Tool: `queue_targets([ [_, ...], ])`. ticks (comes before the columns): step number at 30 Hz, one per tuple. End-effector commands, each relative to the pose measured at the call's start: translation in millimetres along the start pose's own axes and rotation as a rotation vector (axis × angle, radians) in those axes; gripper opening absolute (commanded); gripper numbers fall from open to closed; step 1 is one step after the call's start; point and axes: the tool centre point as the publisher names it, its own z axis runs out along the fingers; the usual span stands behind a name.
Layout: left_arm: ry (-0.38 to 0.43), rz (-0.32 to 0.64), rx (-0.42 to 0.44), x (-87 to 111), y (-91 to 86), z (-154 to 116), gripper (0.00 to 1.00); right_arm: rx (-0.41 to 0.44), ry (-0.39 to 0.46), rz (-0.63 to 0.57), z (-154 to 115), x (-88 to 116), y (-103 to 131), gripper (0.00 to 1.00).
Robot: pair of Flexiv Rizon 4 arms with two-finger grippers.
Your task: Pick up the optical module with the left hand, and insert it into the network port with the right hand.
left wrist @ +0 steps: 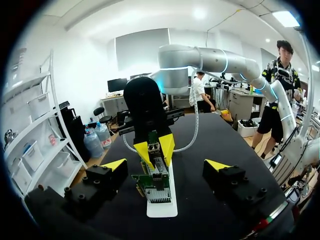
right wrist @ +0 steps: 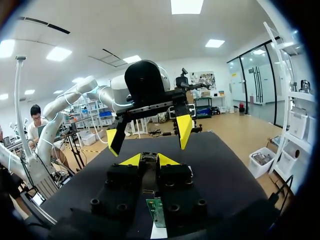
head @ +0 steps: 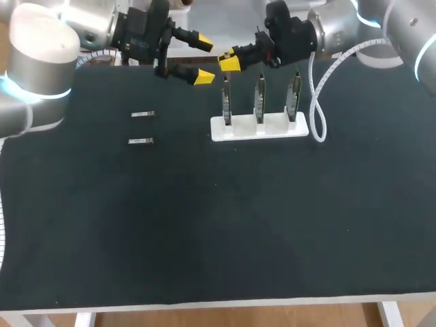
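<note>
The right end effector (right wrist: 149, 159) pinches the optical module (right wrist: 150, 175) between nearly closed fingers, facing the left end effector (head: 203, 61), spread wide and empty, above the table's (head: 204, 218) far side.

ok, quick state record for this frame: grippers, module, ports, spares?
left gripper: open, empty, facing the right gripper
right gripper: shut on optical module
module position: over the leftmost port board; it is not seated
port boards: three, upright in white base
spare modules: two, flat on black mat, to the left arm's side of the base
</note>
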Motion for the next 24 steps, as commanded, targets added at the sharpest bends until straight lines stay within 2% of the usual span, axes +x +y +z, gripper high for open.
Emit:
queue_targets([
  [1,0.001,0.001,0.003,0.1,1.7,0.2,1.00,-0.037,-0.001,0.005,1.7,1.6,-11.7,0.00],
  [17,0.001,0.001,0.003,0.1,1.7,0.2,1.00,-0.024,0.000,0.002,-0.6,-1.4,-18.1,0.00],
  [24,0.001,0.001,0.003,0.1,1.7,0.2,1.00,-0.027,-0.001,0.016,1.2,4.0,-18.3,0.00],
])
